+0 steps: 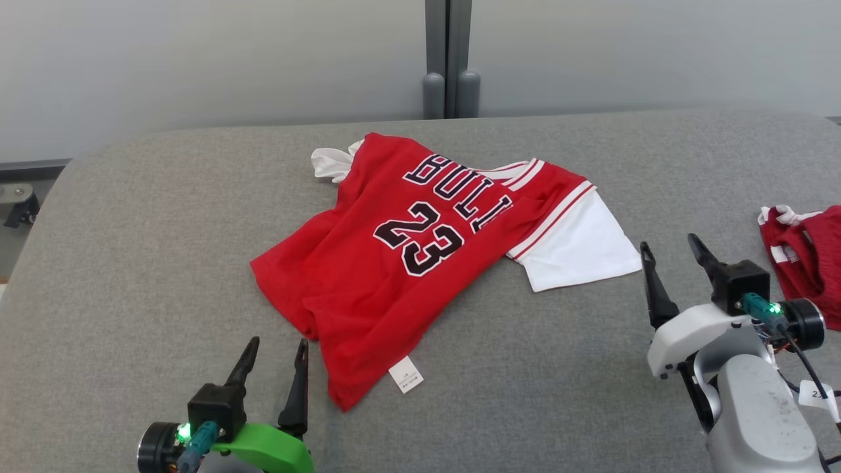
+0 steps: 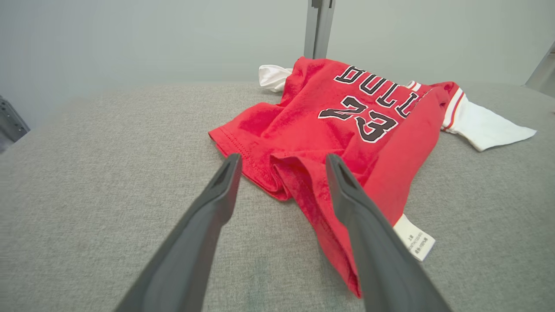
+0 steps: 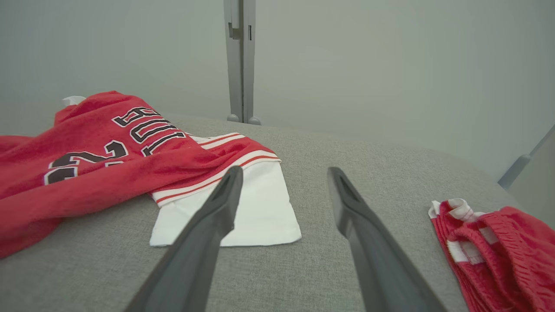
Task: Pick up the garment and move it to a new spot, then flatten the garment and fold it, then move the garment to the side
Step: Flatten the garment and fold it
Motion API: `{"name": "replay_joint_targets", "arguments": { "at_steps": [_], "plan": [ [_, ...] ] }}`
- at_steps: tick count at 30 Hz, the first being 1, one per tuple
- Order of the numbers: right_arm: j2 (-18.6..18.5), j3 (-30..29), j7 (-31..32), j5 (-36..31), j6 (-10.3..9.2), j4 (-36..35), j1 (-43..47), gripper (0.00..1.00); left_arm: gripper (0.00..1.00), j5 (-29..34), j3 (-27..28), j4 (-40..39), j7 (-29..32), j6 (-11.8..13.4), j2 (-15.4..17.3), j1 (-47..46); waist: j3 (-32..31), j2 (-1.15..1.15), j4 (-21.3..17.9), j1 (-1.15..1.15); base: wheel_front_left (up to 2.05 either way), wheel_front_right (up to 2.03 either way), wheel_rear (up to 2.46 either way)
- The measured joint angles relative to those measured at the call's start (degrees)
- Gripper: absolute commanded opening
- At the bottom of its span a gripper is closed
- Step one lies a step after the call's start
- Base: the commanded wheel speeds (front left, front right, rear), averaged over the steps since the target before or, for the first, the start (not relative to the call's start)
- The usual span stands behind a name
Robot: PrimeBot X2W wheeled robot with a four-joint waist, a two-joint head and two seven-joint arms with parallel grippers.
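Observation:
The garment [image 1: 394, 263] is a red jersey with white sleeves and black "BULLS 23" lettering, lying loosely rumpled on the grey table [image 1: 131, 263], a white label at its near hem. My left gripper [image 1: 277, 347] stands open just left of the hem's near corner, nothing between its fingers. In the left wrist view the garment [image 2: 347, 130] lies ahead, and the open left gripper [image 2: 282, 162] frames its rumpled hem. My right gripper [image 1: 670, 248] is open beside the white sleeve's right edge. The right wrist view shows the garment [image 3: 108, 160] at left with the right gripper [image 3: 284, 173] open over its sleeve edge.
A second bunched red-and-white piece of clothing [image 1: 808, 256] lies at the table's right edge, seen also in the right wrist view [image 3: 494, 247]. A grey post [image 1: 450, 59] stands behind the table against a pale wall. The table's left side is rounded.

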Motion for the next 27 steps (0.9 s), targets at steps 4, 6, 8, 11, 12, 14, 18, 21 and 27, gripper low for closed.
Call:
{"name": "replay_joint_targets", "arguments": {
  "at_steps": [4,6,8,11,12,14,18,21,27],
  "plan": [
    [0.1,3.1,0.0,2.4,0.00,-3.1,2.8,1.00,1.00,0.4,3.0,-1.4,0.0,-0.3,-1.4,1.0,-0.3,0.00,-0.5,0.00,0.00,0.00,0.00],
    [0.1,4.6,0.0,3.8,0.00,-4.1,5.4,1.00,1.00,0.7,4.3,-1.3,0.0,-0.9,-2.1,2.1,-0.4,0.00,-0.9,0.00,0.00,0.00,0.00],
    [0.1,5.0,0.0,4.2,0.00,-4.1,6.2,1.00,1.00,0.7,4.1,-0.5,0.0,-1.2,-2.4,2.6,-0.5,0.00,-1.0,0.00,0.00,0.00,0.00],
    [0.1,5.6,0.0,4.5,0.00,-4.2,6.9,1.00,1.00,0.0,3.6,0.4,0.0,-1.8,-2.6,2.9,-0.5,0.00,-1.4,0.00,0.00,0.00,0.00],
    [0.1,5.6,0.0,4.5,0.00,-4.2,6.9,1.00,1.00,-0.3,3.3,0.5,0.0,-1.9,-2.6,2.9,-0.5,0.00,-1.4,0.00,0.00,0.00,0.00],
    [0.1,5.5,0.0,4.5,0.00,-4.1,6.9,1.00,1.00,-1.3,2.3,0.9,0.0,-2.0,-2.6,2.9,-0.4,0.00,-1.5,0.00,0.00,0.00,0.00],
    [0.1,5.3,0.0,4.1,0.00,-4.1,6.8,1.00,1.00,-3.6,0.2,2.6,0.0,-2.1,-2.7,2.9,0.1,0.00,-1.7,0.00,0.00,0.00,0.00],
    [0.1,5.3,0.0,4.1,0.00,-3.9,6.5,1.00,1.00,-5.1,-2.1,4.6,0.0,-2.2,-2.7,2.8,0.7,0.00,-1.8,0.00,0.00,0.00,0.00],
    [0.1,5.4,0.0,3.6,0.00,-3.6,5.8,1.00,1.00,-7.9,-6.9,7.6,0.0,-2.3,-2.7,1.3,2.1,0.00,-2.4,0.00,0.00,0.00,0.00]
  ]
}}
